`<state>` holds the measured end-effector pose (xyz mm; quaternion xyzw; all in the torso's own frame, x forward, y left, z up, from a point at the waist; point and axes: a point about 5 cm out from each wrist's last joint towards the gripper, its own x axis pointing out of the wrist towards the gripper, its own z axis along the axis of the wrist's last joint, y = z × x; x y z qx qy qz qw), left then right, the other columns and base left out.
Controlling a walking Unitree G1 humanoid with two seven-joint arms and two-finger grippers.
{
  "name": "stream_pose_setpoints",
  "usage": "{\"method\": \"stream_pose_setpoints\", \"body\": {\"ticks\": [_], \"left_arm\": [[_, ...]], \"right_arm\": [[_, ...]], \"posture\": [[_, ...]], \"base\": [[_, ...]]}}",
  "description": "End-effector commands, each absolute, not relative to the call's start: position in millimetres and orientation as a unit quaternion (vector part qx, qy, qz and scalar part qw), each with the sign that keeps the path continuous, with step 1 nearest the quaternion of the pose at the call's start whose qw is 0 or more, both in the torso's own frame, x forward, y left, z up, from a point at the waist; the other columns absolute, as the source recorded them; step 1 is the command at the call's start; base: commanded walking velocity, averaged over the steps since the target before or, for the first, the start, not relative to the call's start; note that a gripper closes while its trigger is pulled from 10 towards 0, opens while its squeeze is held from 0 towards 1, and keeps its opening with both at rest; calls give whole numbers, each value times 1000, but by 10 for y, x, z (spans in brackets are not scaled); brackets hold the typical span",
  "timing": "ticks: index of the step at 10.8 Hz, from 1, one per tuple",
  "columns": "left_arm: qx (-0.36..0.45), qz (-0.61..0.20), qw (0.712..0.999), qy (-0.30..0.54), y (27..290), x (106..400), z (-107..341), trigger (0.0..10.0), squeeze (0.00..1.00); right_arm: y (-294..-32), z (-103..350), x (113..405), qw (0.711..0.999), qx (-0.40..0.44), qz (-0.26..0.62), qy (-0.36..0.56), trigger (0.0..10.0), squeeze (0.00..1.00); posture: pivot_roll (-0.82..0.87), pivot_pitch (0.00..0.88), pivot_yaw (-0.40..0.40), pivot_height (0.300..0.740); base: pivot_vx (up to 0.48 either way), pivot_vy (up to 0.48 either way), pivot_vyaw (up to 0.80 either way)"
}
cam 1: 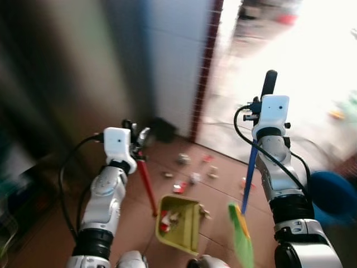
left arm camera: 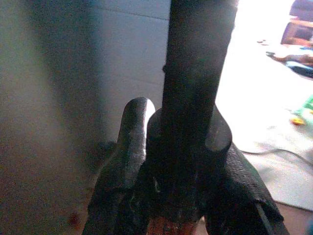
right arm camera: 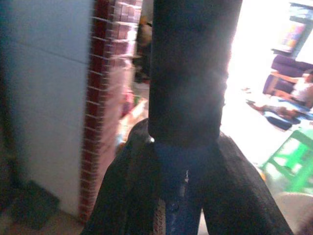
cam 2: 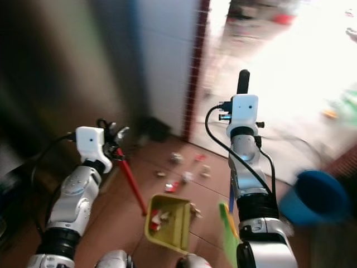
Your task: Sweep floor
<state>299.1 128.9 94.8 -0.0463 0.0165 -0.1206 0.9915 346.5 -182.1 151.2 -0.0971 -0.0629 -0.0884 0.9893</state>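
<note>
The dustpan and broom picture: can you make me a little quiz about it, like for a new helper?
1. True or false: the yellow-green dustpan already has bits of litter in it.
2. Which gripper holds the blue-handled broom: A left, B right?
3. Fill in: the dustpan's handle is coloured ____.

Key: 1 true. 2 B, the right gripper; the left gripper holds the dustpan's handle. 3 red.

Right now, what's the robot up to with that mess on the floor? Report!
Left gripper shut on red dustpan handle. Right gripper shut on blue broom handle. Yellow-green dustpan holds some scraps; litter ahead on tiles.
</note>
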Motion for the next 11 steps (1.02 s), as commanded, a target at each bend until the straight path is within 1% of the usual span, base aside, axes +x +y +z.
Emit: {"method": "stream_pose_setpoints", "body": {"ticks": [1, 3, 10, 11], "left_arm": [[-61, -136, 989, 0, 1241, 2990, 1042, 10000, 0], [-78, -160, 984, 4, 1190, 2941, 1107, 10000, 0], [-74, -168, 983, 11, 1150, 2962, 1159, 10000, 0], [-73, -169, 983, 12, 1148, 2961, 1158, 10000, 0]], "right_arm": [[-1832, 1575, 3462, 986, -111, -92, -83, 10000, 0], [-1837, 1546, 3476, 985, -119, -101, -79, 10000, 0], [-1919, 1467, 3496, 983, -122, -129, -44, 10000, 0], [-1915, 1455, 3497, 983, -121, -129, -41, 10000, 0]], "posture": [[24, 0, -29, 740], [20, 0, -30, 740], [10, 0, -33, 740], [10, 0, -31, 740]], "base": [[0, 0, -800], [0, 0, -800], [0, -242, -800], [0, 0, -800]]}}
